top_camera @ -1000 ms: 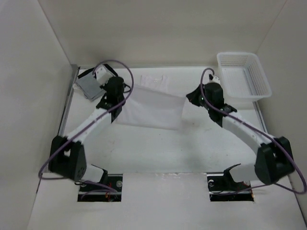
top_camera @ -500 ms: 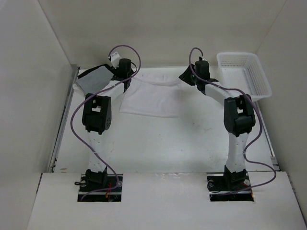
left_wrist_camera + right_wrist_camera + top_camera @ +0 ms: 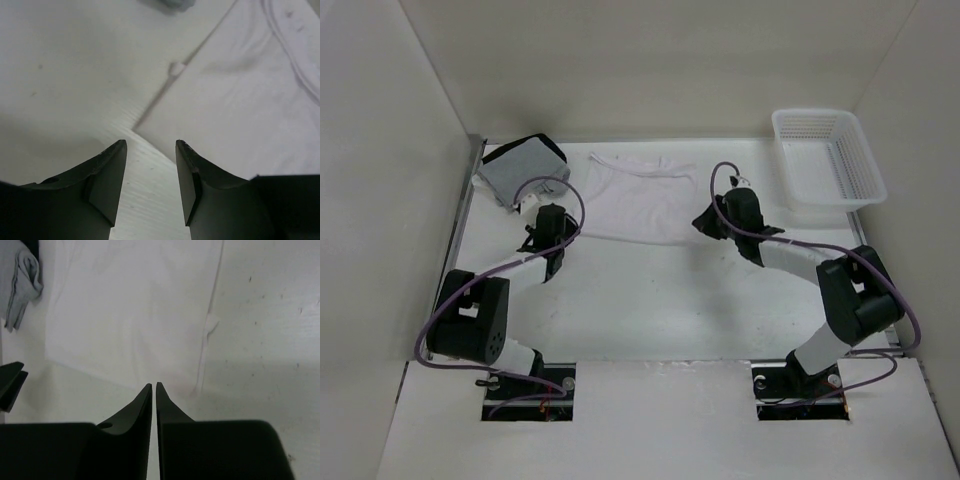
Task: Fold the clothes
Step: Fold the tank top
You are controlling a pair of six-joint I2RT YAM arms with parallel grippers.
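The clothes, a white T-shirt (image 3: 635,197), lie flat at the back middle of the table, neckline toward the back wall. My left gripper (image 3: 563,232) hovers just off the shirt's near left corner. In the left wrist view it (image 3: 150,144) is open, with the shirt's near corner between its fingertips and the rest of the shirt (image 3: 240,110) ahead to the right. My right gripper (image 3: 703,222) sits at the shirt's near right edge. In the right wrist view it (image 3: 154,385) is shut on nothing, and the shirt (image 3: 135,315) spreads out ahead of it.
A folded grey garment (image 3: 520,168) lies at the back left, just beside the shirt, and shows in the right wrist view (image 3: 20,285). A white plastic basket (image 3: 828,113) stands at the back right. Walls enclose the table on three sides.
Both grippers carried the shirt to the back of the table and let it go. Both arms have since drawn back toward the near side, and the right jaws have closed.
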